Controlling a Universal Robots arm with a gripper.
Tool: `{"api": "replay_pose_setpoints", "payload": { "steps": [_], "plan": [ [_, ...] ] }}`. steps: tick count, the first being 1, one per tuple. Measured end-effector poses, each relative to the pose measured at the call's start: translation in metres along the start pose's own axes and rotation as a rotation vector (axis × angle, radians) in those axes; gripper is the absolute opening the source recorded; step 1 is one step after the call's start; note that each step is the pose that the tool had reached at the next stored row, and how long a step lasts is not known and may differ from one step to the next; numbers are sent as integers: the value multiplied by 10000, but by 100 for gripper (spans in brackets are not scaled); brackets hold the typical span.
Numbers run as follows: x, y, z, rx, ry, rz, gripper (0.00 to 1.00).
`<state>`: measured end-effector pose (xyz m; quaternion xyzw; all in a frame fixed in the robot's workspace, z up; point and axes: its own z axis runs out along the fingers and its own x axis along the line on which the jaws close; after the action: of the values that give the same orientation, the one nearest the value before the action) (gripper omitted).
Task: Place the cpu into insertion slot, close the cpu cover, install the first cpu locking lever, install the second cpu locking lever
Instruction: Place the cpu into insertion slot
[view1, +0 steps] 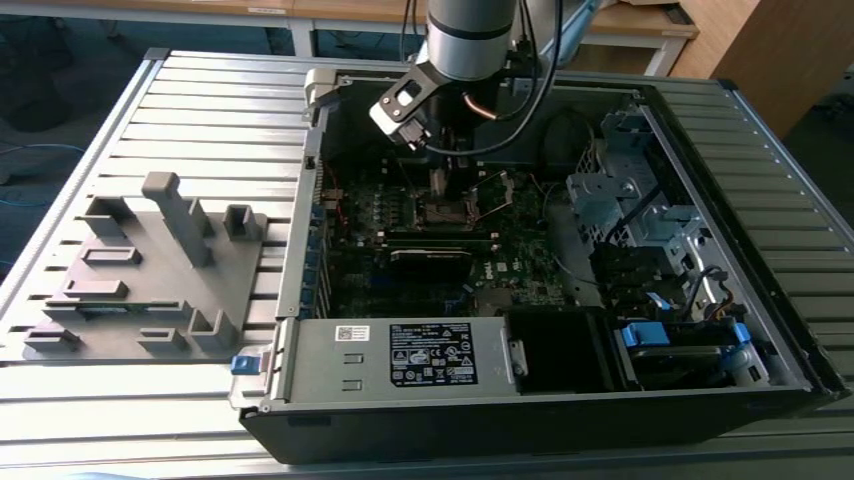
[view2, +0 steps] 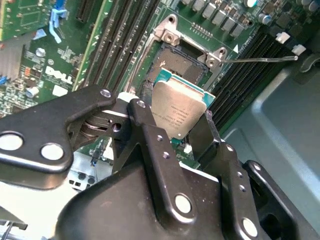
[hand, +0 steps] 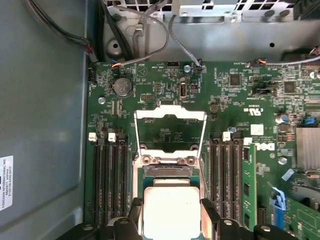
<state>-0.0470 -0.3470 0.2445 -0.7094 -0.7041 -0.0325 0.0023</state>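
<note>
1. The gripper (hand: 171, 210) is clenched on the cpu (hand: 171, 215): one black finger presses each of two opposite edges, and the dull silver top faces up between them.
2. In the second wrist view the cpu (view2: 181, 109) hangs tilted just above the insertion slot (view2: 177, 61). It covers part of the slot and is not seated in it, and the slot's dark centre is still exposed past the chip's far edge.
3. The cpu cover (hand: 170, 114) is swung fully open and lies back from the slot's hinged edge. Green motherboard (hand: 240, 100) shows through its square window.
4. A thin metal locking lever (view2: 260, 59) sticks out sideways from one corner of the slot, unlatched.
5. Long black memory slots (hand: 110, 185) run along both sides of the slot.
6. A coin battery (hand: 122, 86) sits on the board beyond the open cover, away from the slot.
7. In the exterior view the gripper (view1: 447, 195) stands directly over the slot inside the open computer case (view1: 534, 420). A grey fixture (view1: 147, 270) lies well apart from the slot, outside the case toward the exterior view's left.
</note>
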Motion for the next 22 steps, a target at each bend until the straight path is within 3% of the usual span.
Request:
{"api": "replay_pose_setpoints", "payload": {
  "steps": [2,9,14,16,19,22],
  "plan": [
    [-2,-2,22,0,30,1,54],
    [-2,-2,33,-1,35,1,54],
    [-2,-4,77,1,-14,15,54],
    [-1,-5,107,-1,-61,18,54],
    [15,-7,148,-1,-193,14,54],
    [35,-9,191,-3,-289,17,54]
  ]
}}
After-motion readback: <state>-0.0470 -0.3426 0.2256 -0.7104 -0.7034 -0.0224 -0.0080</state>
